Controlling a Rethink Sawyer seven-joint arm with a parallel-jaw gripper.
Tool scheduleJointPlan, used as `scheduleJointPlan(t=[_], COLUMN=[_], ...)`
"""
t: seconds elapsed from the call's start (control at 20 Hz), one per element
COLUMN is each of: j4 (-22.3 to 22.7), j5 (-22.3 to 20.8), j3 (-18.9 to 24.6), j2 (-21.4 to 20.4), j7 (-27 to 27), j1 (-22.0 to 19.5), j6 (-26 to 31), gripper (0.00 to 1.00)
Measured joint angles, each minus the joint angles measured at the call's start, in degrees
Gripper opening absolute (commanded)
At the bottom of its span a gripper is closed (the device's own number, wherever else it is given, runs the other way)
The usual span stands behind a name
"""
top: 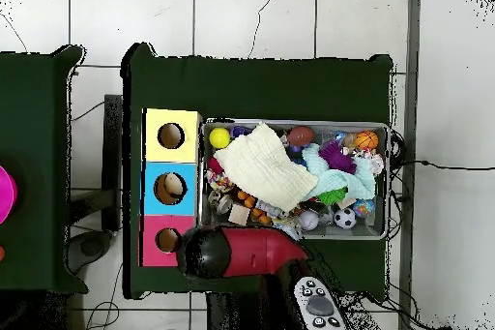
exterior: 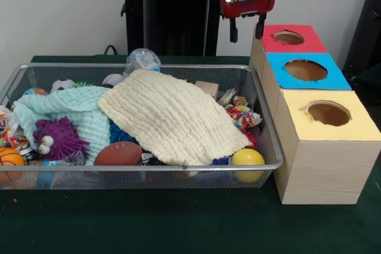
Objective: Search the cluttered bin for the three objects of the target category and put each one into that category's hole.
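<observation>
yellow ball [exterior: 247, 159] sits lower centre, against the wire bin [exterior: 269, 141] front rim. cream cloth [exterior: 172, 117] covers mid-bin, likely hiding targets. gripper [exterior: 245, 28], upper centre by the red-topped hole [exterior: 289, 37], hangs empty, fingers apart. target category undetermined.

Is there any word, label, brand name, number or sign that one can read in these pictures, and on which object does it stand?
None can be read.
Red box, blue box, yellow box: plain coloured tops, each with a hole, no lettering.
Crumpled wrappers in the wire bin: colourful print, too small to read.
Gripper: no marking to be seen.
</observation>
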Motion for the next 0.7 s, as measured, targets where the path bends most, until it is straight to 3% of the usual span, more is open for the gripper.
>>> scheduleJointPlan(t=[0.1,0.4,0.7], j4=[0.02,-0.15,-0.10], j5=[-0.02,0.12,1.68], j3=[-0.63,-5.41,-5.47], j2=[-0.05,-2.54,-5.07], j7=[0.01,0.58,0.58], j1=[0.84,10.97,13.70], j6=[-0.34,-2.92,-2.91], gripper=[1.00,1.00,1.00])
